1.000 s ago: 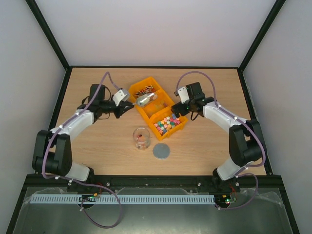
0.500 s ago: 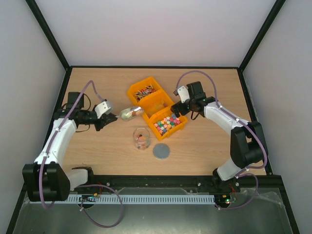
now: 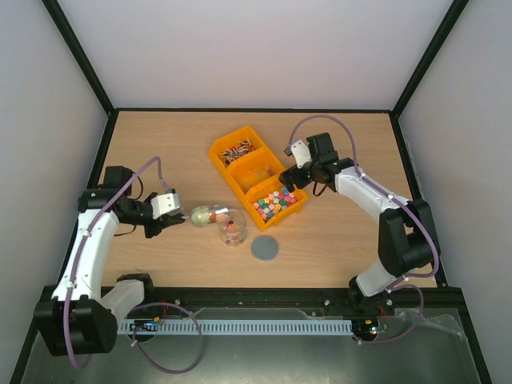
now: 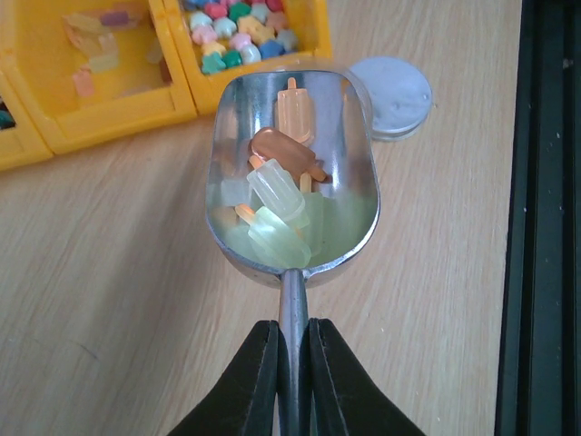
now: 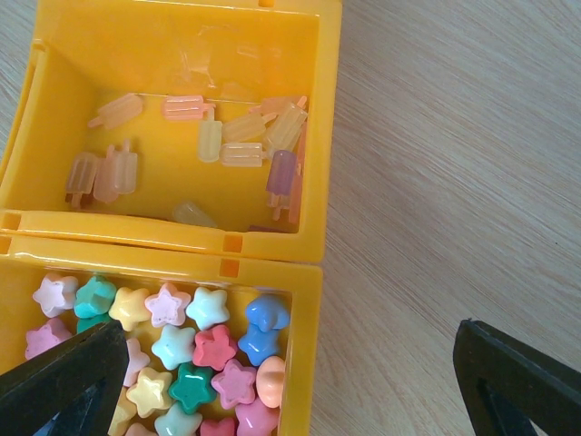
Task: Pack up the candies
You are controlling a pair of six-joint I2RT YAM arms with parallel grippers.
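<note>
My left gripper (image 3: 178,214) (image 4: 292,350) is shut on the handle of a silver scoop (image 3: 208,214) (image 4: 290,173). The scoop's bowl carries several pale green, clear and amber popsicle-shaped candies (image 4: 277,186) and its tip hangs at the left rim of a small clear jar (image 3: 233,228), which has a few candies in its bottom. Three joined yellow bins (image 3: 254,171) hold more candies: dark mixed pieces (image 3: 236,149), pastel popsicles (image 5: 227,136) and coloured stars (image 3: 274,203) (image 5: 182,354). My right gripper (image 3: 290,181) (image 5: 289,363) stands open over the star bin's right wall, with nothing between its fingers.
A grey round disc (image 3: 265,248) (image 4: 392,95) lies on the wooden table just right of the jar, toward the near edge. Black frame rails (image 4: 549,218) border the table.
My left arm has drawn the loaded scoop out of the yellow bins, toward the near left, and brought it level beside the jar. The right arm has not moved.
</note>
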